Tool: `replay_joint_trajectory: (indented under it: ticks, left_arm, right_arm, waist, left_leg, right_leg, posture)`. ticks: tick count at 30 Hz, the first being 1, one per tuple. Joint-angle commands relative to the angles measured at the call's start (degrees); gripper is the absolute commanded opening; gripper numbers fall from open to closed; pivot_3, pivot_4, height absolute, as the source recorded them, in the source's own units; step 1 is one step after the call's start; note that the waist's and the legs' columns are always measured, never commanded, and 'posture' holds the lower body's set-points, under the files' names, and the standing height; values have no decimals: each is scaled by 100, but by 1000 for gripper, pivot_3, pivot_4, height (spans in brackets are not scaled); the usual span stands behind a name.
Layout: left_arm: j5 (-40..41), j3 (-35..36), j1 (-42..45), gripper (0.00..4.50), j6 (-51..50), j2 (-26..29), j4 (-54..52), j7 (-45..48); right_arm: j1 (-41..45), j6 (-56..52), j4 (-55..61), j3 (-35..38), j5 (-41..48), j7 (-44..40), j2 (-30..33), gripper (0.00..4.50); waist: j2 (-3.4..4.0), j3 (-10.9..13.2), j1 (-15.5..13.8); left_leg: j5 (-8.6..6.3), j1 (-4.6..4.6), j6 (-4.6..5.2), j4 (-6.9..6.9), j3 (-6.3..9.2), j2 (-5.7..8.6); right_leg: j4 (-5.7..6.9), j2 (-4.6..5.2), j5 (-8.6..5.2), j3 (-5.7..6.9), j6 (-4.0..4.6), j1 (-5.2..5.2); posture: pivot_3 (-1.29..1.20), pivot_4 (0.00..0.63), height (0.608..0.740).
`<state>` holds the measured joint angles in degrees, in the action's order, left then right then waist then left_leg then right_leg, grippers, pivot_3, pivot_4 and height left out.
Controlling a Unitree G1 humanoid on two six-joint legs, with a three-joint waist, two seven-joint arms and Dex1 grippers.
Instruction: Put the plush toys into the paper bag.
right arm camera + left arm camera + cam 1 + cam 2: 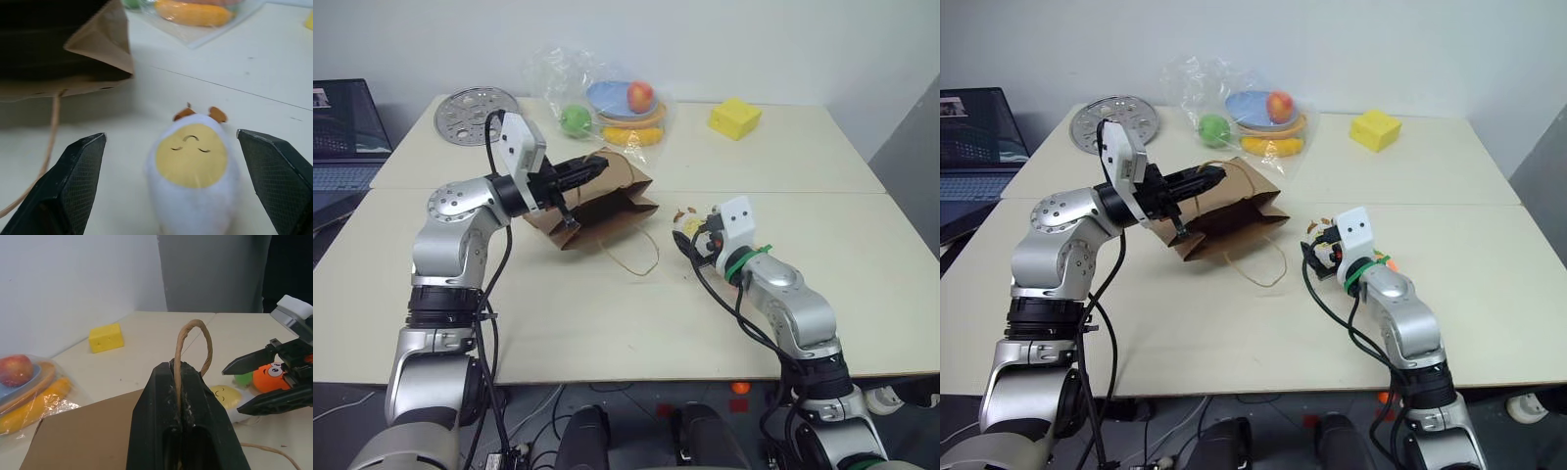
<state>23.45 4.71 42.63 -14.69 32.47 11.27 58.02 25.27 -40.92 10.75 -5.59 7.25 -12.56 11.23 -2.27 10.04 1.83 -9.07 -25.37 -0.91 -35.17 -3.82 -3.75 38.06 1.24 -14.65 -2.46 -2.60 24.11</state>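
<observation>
Across the pale surface (607,313), from my head, I count one paper bag (607,201) lying on its side, mouth toward my right hand (693,235), and two loop handles: one in my left hand (595,164), one lying loose on the surface. One clear bag of fruit (607,108), one yellow block (735,117) and one round metal disc (475,115) sit farther back. From my left wrist, my left hand is clenched on the handle (195,347); two plush toys lie beyond, the carrot (269,378) and the egg (225,396). From my right wrist, my right hand's two fingers (73,181) stand wide apart, grasping nothing, with the egg between them, untouched.
</observation>
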Motion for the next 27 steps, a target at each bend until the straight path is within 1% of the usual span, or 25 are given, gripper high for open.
replay_joint_trajectory:
  ticks: [1,8,9,11,16,19,22,25,27]
  left_arm:
    - [32,96,78,0,0,116,-240,-14]
    - [59,116,45,0,-33,173,-291,-37]
    - [61,118,39,0,-34,179,-301,-42]
    - [58,120,35,0,-36,185,-308,-48]
    - [61,145,6,0,-47,204,-352,-76]
    - [60,150,1,0,-54,202,-360,-85]
    - [90,161,27,0,-99,198,-363,-87]
    - [196,191,74,0,-221,189,-390,-85]
    - [187,173,93,0,-207,199,-371,-73]
  right_arm:
    - [-38,-38,126,-15,-104,85,-15,4466]
    - [-74,8,-161,-117,-281,13,58,4466]
    - [-67,35,-231,-117,-293,-14,88,4306]
    - [-48,67,-350,-114,-312,-56,134,3892]
    - [-31,190,-533,-105,-344,-127,213,2101]
    - [-27,300,-557,-58,-343,-176,255,888]
    - [51,492,-442,63,-242,-318,311,58]
    - [137,216,19,20,262,-1095,528,23]
    - [218,-83,305,-174,366,-1520,850,23]
  waist:
    - [0,0,-2]
    - [0,0,-1]
    - [0,0,-1]
    - [0,0,-1]
    - [0,0,-1]
    - [0,0,-1]
    - [0,0,-1]
    - [0,0,-1]
    - [0,0,-3]
  left_leg:
    - [0,0,0,0,-1,0]
    - [0,-3,0,0,-1,1]
    - [0,-3,0,0,-1,1]
    - [0,-2,0,0,-1,1]
    - [0,-3,0,0,-1,1]
    - [0,-2,0,0,0,1]
    - [0,-2,0,-1,0,2]
    - [0,-3,0,-2,-1,2]
    - [0,-3,0,-2,0,1]
  right_leg:
    - [-1,0,0,0,0,0]
    - [-5,1,0,0,0,0]
    - [-4,1,0,0,0,0]
    - [-4,1,0,0,0,-1]
    - [-5,1,0,-1,0,-1]
    - [-4,0,0,0,-1,-1]
    - [-5,1,0,0,-1,-2]
    - [-5,1,0,-1,-1,-2]
    - [-5,1,0,-1,-1,-2]
  posture:
    - [0,150,740]
    - [0,150,740]
    - [0,150,740]
    - [0,150,740]
    - [0,150,740]
    - [0,150,740]
    - [0,150,740]
    - [0,150,740]
    - [0,150,740]
